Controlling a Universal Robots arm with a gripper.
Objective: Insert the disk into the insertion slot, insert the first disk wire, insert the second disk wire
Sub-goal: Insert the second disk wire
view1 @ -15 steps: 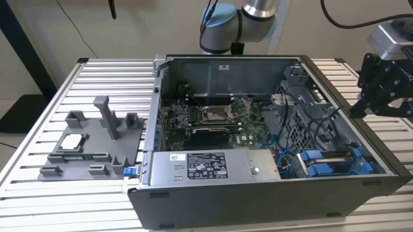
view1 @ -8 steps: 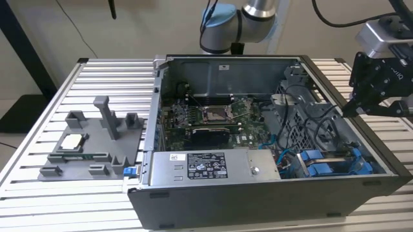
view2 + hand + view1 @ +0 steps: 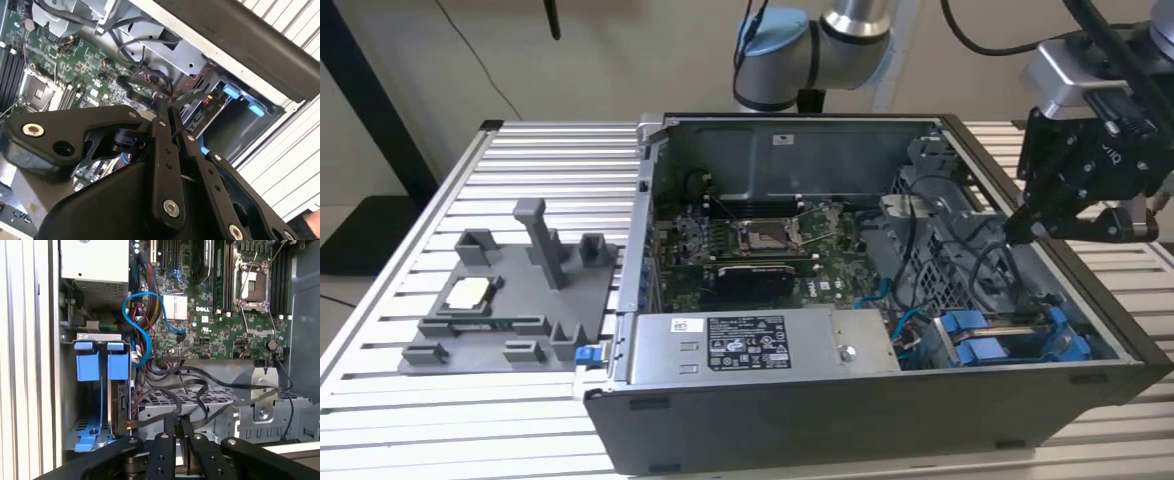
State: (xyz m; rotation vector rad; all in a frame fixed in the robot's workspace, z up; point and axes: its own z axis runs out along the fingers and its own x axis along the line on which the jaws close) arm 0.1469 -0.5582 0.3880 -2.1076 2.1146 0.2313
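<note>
The ribbed aluminium table [image 3: 547, 160] carries an open grey steel case [image 3: 854, 420] with a green board [image 3: 761, 240] on its floor. The black gripper [image 3: 1017, 232] hangs over the case wall at the exterior view's right, its 2 slim fingers [image 3: 164, 450] drawn nearly together. The disk [image 3: 118, 369] stands on edge in the corner bay, near the gripper and lower, in a glossy blue carrier. Flat black wires [image 3: 200, 390] cross just by the fingertips.

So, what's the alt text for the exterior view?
A black robot gripper hangs over the drive-bay corner of an open computer case on a slatted table. Blue drive carriers sit in the bay; a grey parts fixture lies at the exterior view's left.
</note>
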